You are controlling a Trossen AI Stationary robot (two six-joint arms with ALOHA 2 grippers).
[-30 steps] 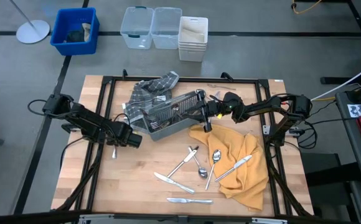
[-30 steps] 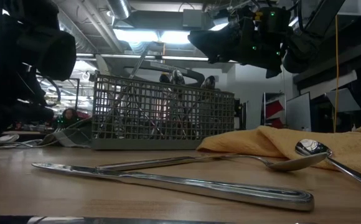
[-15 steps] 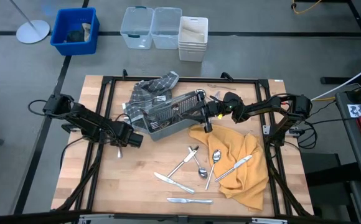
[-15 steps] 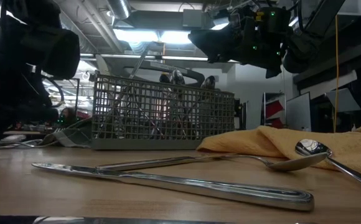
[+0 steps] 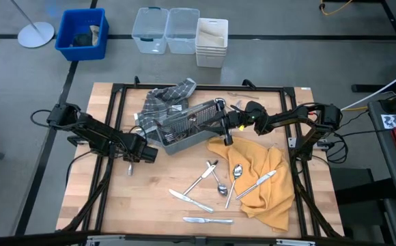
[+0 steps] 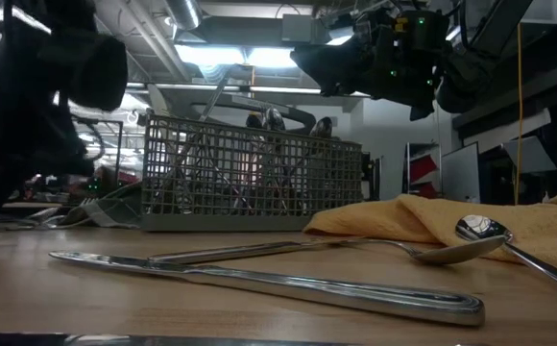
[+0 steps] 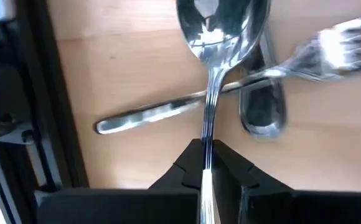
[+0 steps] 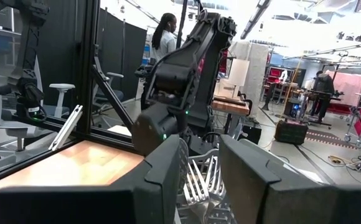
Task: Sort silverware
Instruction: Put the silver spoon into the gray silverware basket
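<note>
1. Two end effectors are at work; the left end effector (image 7: 206,163) is closed on the slim handle of a shiny spoon (image 7: 221,28), whose polished bowl mirrors the room lights.
2. Under that spoon, in the left wrist view, a fork (image 7: 317,56) lies crosswise on the wooden table (image 7: 124,68), with the rounded end of another utensil's handle beside the held handle.
3. From above, the left end effector (image 5: 138,156) sits at the left of centre of the frame, low over the table (image 5: 150,205).
4. The right end effector (image 5: 224,127) hovers just right of centre over the near end of the grey mesh caddy (image 5: 184,126), its fingers only partly open and, in its wrist view, empty.
5. The caddy holds upright silverware; handles and bowls stick up above its rim in the low view (image 6: 274,120).
6. More silverware lies loose lower centre: a fork (image 5: 201,176), two spoons (image 5: 233,179), a knife (image 5: 190,200) and another knife (image 5: 207,220), plus a knife (image 5: 258,183) on the yellow cloth (image 5: 270,195).
7. A checked grey cloth (image 5: 160,101) lies behind the caddy.
</note>
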